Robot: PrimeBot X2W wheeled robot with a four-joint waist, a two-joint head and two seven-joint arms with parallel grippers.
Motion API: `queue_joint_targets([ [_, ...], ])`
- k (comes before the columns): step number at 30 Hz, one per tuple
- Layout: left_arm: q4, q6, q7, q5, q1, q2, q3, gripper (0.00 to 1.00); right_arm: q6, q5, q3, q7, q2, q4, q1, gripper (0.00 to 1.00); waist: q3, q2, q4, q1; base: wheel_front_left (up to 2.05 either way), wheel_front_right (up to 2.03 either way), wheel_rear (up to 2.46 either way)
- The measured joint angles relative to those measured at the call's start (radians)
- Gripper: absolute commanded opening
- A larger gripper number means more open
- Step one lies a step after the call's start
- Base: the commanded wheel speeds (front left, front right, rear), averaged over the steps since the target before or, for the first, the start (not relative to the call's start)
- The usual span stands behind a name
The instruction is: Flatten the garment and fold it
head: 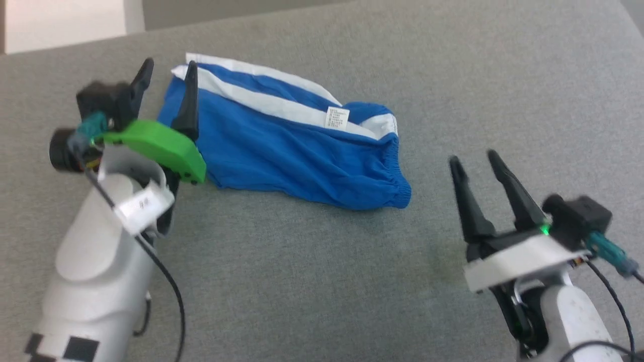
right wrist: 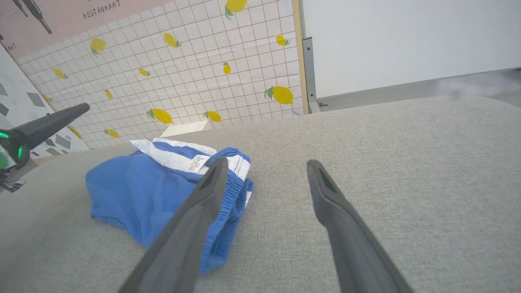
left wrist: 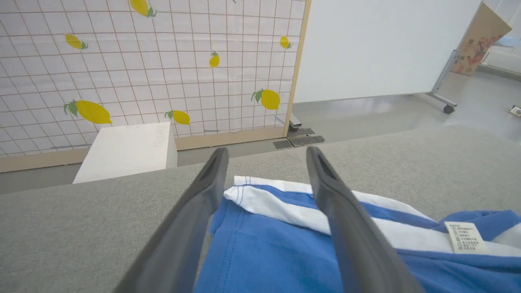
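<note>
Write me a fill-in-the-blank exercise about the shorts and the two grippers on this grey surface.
1. The garment on the grey surface is blue with ____ stripes.
2. The left gripper and the right gripper both have their jaws ____.
3. The garment's elastic waistband lies toward the ____ gripper.
4. The tiled panel behind is printed with yellow ____.
Missing words: white; open; right; lemons.

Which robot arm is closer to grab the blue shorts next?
Left, probably. The left tool is open right over the striped end of the shorts. The right tool, also open, sits apart from the waistband, over bare gray surface.
</note>
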Motion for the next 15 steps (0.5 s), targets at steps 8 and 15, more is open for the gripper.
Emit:
queue_joint_targets([
  [8,-0.1,0.007,-0.114,-0.033,0.166,-0.093,0.094,1.0,0.0,-0.029,-0.051,-0.066,0.0,0.029,0.089,1.0,-0.08,0.0,0.026,0.0,0.0,0.0,0.0],
  [15,-0.3,-0.057,-0.117,0.064,0.348,-0.186,0.241,1.0,0.0,-0.03,-0.054,-0.072,0.0,0.032,0.097,1.0,-0.116,0.0,0.078,0.0,0.0,0.0,0.0],
])
